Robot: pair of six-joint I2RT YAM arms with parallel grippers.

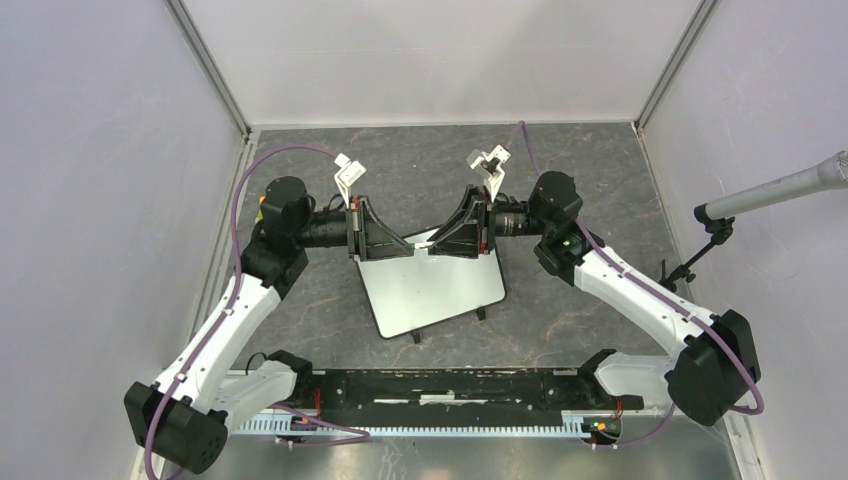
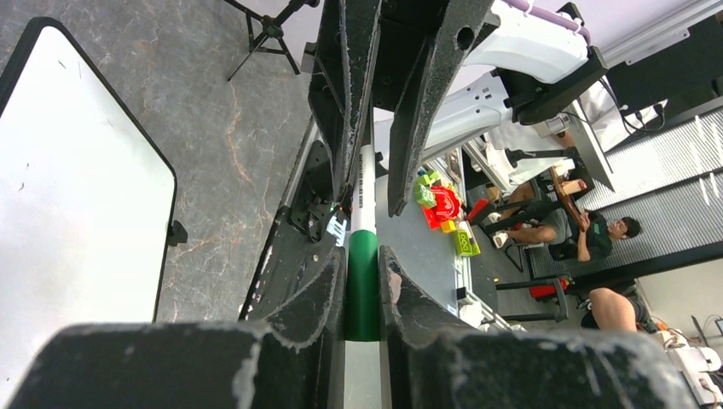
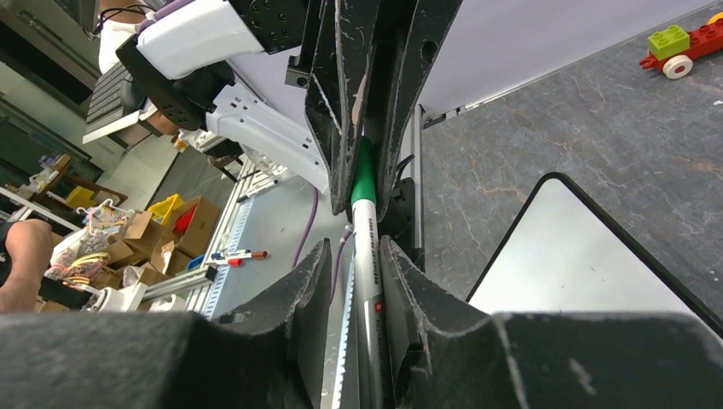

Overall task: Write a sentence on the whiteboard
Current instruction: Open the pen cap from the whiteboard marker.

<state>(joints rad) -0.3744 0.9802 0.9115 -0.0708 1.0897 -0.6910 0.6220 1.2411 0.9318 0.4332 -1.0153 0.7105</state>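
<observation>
The whiteboard [image 1: 430,290] lies flat mid-table, tilted, its white face blank; no sentence shows on it. Both grippers meet tip to tip high above its far edge with a marker [image 1: 425,243] between them. My left gripper [image 2: 362,256] is shut on the marker's green cap [image 2: 362,290]. My right gripper [image 3: 356,247] stands around the white barrel [image 3: 368,264]: one finger touches it, and a gap shows on the other side. The board also appears in the left wrist view, whiteboard [image 2: 68,196], and in the right wrist view, whiteboard [image 3: 580,264].
A microphone stand [image 1: 715,215] reaches in from the right wall. A black rail [image 1: 450,385] runs along the near edge between the arm bases. Grey walls close the table on three sides. Toy bricks [image 3: 682,43] lie on the dark surface far off.
</observation>
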